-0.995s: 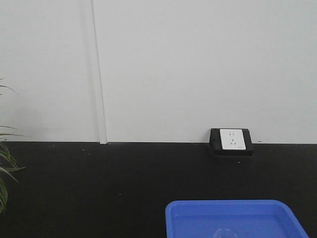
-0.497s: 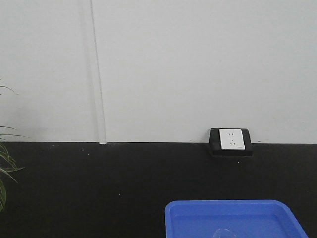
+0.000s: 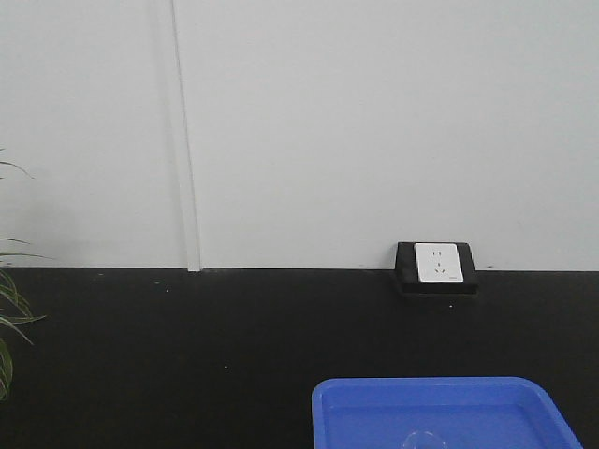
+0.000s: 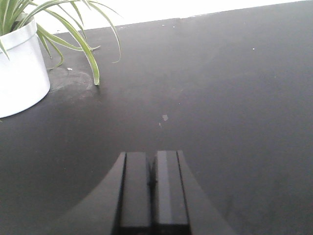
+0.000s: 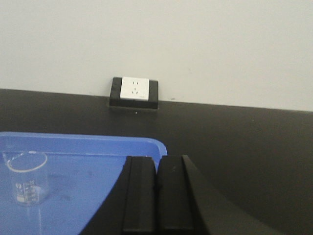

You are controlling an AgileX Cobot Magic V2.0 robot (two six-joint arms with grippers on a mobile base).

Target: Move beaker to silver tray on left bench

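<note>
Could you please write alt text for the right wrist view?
A small clear empty beaker stands upright in a blue tray on a black bench, left of the shut right gripper; a wall socket sits behind.

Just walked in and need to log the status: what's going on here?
Nothing is being handled. The small empty beaker stands upright in the blue tray on the black bench. The right tool is shut and empty, not touching the beaker. The left tool, also shut and empty, hangs over black worktop near a potted plant. No silver tray is in view.
</note>
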